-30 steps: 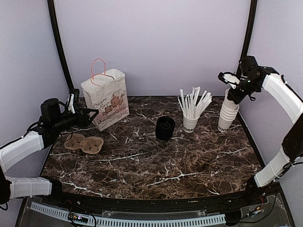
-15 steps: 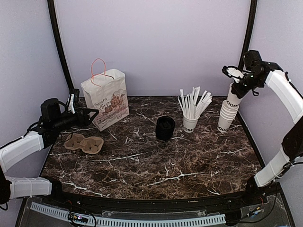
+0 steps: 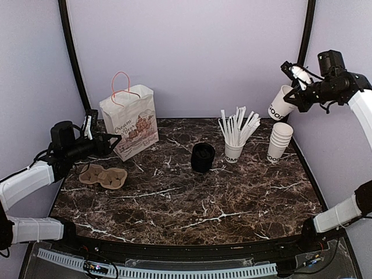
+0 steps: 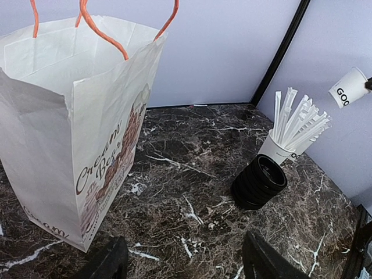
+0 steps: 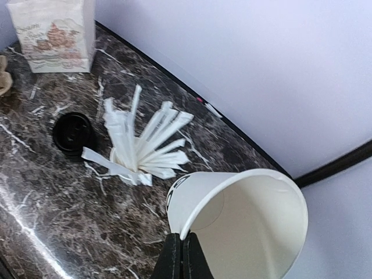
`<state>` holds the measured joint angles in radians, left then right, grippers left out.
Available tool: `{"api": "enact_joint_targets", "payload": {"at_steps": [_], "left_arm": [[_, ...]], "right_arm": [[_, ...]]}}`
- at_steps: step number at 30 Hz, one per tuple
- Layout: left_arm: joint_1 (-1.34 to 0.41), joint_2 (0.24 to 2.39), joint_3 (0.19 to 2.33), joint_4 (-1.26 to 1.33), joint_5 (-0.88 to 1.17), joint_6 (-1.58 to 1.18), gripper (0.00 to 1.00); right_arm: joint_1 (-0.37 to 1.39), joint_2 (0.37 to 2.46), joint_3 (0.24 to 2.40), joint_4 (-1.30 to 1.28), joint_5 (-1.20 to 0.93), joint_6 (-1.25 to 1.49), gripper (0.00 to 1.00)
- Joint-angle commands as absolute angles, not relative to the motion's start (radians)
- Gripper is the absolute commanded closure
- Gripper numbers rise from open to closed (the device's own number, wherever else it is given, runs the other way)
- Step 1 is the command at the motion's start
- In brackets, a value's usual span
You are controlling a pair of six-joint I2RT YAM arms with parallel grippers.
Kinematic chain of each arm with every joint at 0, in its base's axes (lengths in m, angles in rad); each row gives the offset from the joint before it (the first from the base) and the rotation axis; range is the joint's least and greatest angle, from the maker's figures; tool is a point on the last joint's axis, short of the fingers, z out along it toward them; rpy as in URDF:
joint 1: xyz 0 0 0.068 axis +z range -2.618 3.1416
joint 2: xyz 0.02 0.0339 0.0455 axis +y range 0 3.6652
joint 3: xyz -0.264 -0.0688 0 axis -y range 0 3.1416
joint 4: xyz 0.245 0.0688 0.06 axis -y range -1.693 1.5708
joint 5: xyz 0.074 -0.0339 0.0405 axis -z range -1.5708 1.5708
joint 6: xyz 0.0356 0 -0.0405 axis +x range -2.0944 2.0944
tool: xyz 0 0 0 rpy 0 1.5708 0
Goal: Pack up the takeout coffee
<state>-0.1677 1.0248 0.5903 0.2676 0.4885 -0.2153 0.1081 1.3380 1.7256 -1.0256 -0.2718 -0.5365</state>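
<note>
No white cup with a black dome lid shows in any view. My right gripper [image 3: 293, 93] is shut on the rim of a lidless white paper cup [image 3: 280, 104] with dark lettering, held tilted high above the back right of the table. In the right wrist view the fingers [image 5: 182, 250] pinch the cup's rim [image 5: 244, 226]. The cup also shows in the left wrist view [image 4: 349, 87]. My left gripper [image 3: 113, 139] is open and empty, well above the table beside the white paper bag [image 3: 131, 122]; its fingers [image 4: 110, 261] stand wide apart.
A stack of lidless white cups [image 3: 279, 141] stands at the back right. A white cup of white sticks [image 3: 235, 136] and a stack of black lids [image 3: 203, 157] stand mid-table. A brown cardboard cup carrier [image 3: 103, 175] lies at the left, in front of the bag.
My right gripper has lifted the top cup off the stack, raised it up, and tilted it. The left arm has not moved.
</note>
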Motion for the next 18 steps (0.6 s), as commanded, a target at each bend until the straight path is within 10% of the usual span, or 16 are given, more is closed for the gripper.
{"api": "enact_joint_targets", "payload": {"at_steps": [1,18], "left_arm": [[-0.172,1.016,0.627,0.266,0.464,-0.181,0.31],[-0.172,0.997,0.647,0.142,0.288,-0.127,0.31]], "right_arm": [[0.172,1.298,1.71,-1.082,-0.431,-0.56,1.0],[0.843,1.457,1.612,-1.143,-0.381,-0.655,1.0]]}}
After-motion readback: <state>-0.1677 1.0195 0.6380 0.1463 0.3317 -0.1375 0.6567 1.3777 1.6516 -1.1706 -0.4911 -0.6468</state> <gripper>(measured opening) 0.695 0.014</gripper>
